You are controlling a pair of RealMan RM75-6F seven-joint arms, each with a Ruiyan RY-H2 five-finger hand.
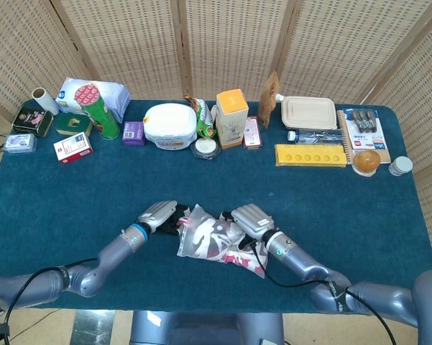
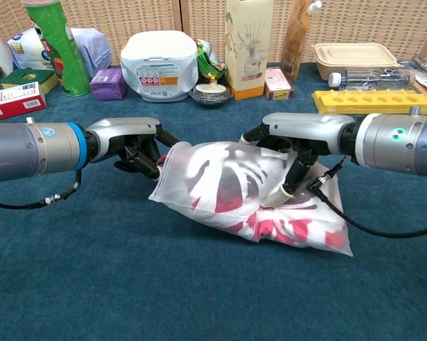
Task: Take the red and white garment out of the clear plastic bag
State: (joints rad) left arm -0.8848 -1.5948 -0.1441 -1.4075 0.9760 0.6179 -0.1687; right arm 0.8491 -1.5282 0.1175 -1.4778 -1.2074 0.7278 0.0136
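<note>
Item: clear plastic bag (image 2: 220, 188), lower centre of frame, lying on the counter (image 1: 72, 194) with the red and white garment (image 2: 270, 226) mostly inside.

Left hand (image 2: 131, 142): pinches the bag's left edge, apparently its mouth.

Right hand (image 2: 295, 138): fingers closed over the top of the bag, pressing the cloth through the film.

Step, as judged: opening and bracing; extraction barely begun. Next move calls for one hand to hold the bag fast while the other enters the mouth and draws the fabric out.

Surface: dark blue cloth. Upper frame: row of boxes, a green can (image 1: 99, 111), a white tub (image 1: 169, 126), a yellow tray (image 1: 310, 154).

Room: woven folding screen (image 1: 216, 43) behind.
</note>
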